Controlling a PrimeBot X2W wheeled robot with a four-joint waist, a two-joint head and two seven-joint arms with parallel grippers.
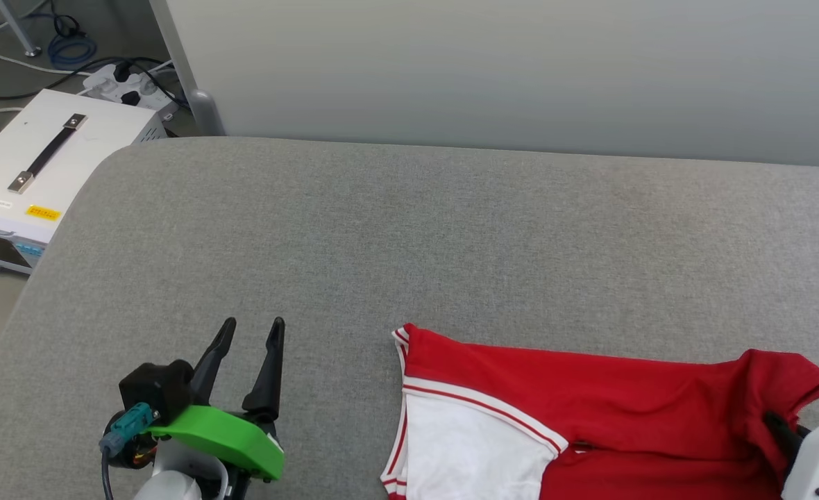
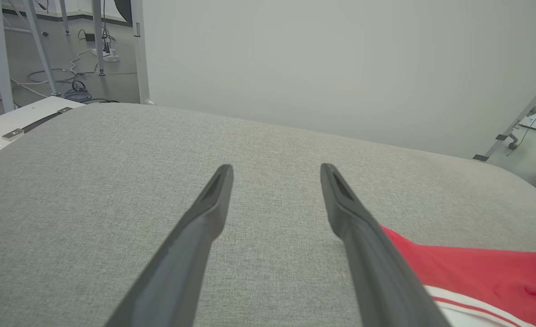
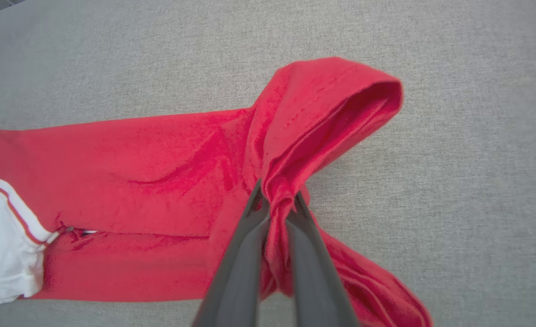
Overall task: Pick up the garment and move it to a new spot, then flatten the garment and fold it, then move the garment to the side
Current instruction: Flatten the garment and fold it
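Note:
The garment, a red shirt with a white sleeve and striped trim, lies folded on the grey surface at the lower right of the head view. My right gripper is shut on a bunched fold of its red cloth, which rises in a loop past the fingertips. In the head view that gripper sits at the shirt's right end, mostly cut off by the frame edge. My left gripper stands open over bare surface, left of the shirt and apart from it. From the left wrist, the garment lies just right of the right finger.
The grey padded table stretches far and left of the shirt. A white box with a black strap handle stands beside the table's far left corner, with cables and a power strip on the floor. A pale wall panel backs the table.

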